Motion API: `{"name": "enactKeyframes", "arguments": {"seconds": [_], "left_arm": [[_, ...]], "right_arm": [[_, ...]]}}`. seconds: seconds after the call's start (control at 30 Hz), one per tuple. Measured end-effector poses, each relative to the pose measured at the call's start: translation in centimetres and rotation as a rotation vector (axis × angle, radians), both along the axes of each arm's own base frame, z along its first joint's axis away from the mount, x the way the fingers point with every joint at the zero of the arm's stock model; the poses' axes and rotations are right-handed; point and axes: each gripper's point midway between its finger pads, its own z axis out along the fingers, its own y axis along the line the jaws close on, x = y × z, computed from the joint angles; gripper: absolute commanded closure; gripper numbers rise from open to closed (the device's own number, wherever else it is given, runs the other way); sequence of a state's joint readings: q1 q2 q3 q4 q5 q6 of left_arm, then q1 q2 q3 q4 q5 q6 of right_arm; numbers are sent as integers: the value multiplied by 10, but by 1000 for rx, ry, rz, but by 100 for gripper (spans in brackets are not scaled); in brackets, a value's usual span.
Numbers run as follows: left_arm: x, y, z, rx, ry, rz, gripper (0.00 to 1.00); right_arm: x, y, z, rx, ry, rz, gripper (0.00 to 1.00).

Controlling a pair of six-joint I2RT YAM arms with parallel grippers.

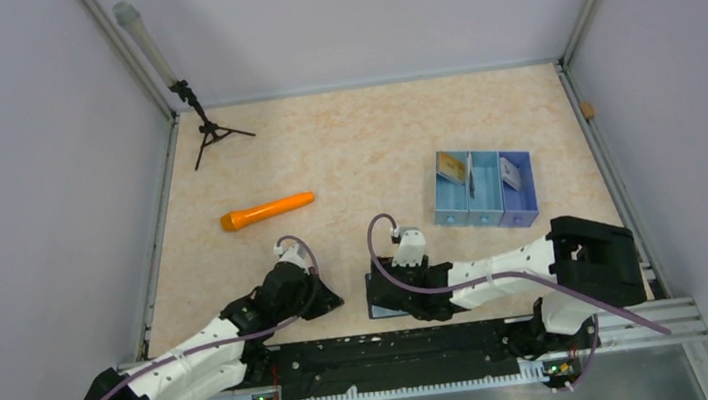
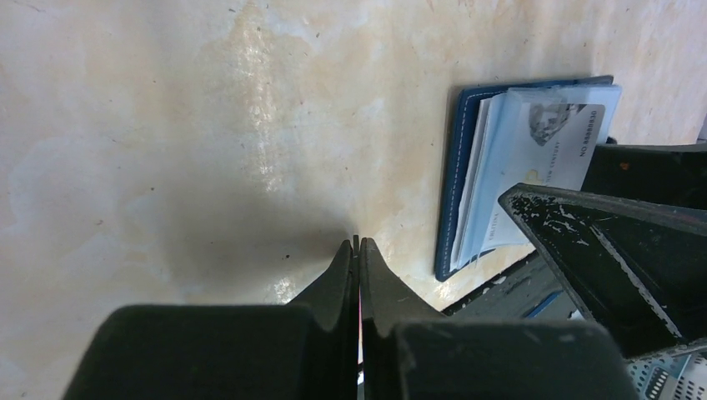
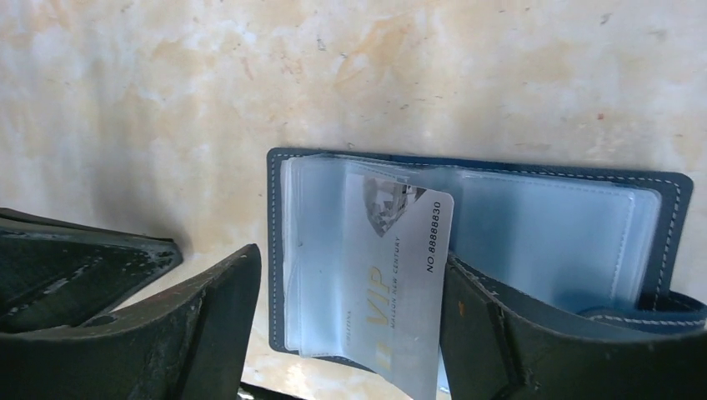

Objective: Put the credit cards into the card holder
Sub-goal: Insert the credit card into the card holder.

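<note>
Card holder (image 3: 542,242) lies open right at the table's near edge, with one white card (image 3: 400,283) tucked in a sleeve. Right gripper (image 3: 350,275) jaws are spread either side of it. Left gripper (image 2: 357,246) is pinched together, empty, just beside. Blue three-bin tray (image 1: 488,217) farther back holds maybe three cards, hard to tell. One orange cylinder (image 1: 268,211) and one tripod (image 1: 211,131) sit well off left, with open room between.

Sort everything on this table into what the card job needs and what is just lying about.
Job: card holder; white card in its sleeve; cards standing in the blue tray.
Lying about: orange torch; small tripod.
</note>
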State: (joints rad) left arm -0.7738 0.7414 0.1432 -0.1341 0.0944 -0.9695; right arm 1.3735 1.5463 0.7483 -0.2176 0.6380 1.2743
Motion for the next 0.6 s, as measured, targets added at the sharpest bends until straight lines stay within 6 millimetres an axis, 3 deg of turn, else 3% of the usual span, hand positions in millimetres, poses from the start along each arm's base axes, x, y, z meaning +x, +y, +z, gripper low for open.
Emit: {"name": "enactKeyframes", "arguments": {"seconds": [0.37, 0.6], "left_arm": [[-2, -4, 2, -11, -10, -35, 100], [0, -8, 7, -15, -14, -52, 100]], "right_arm": [[2, -22, 11, -191, -23, 45, 14], [2, -36, 14, -273, -34, 66, 15]]}}
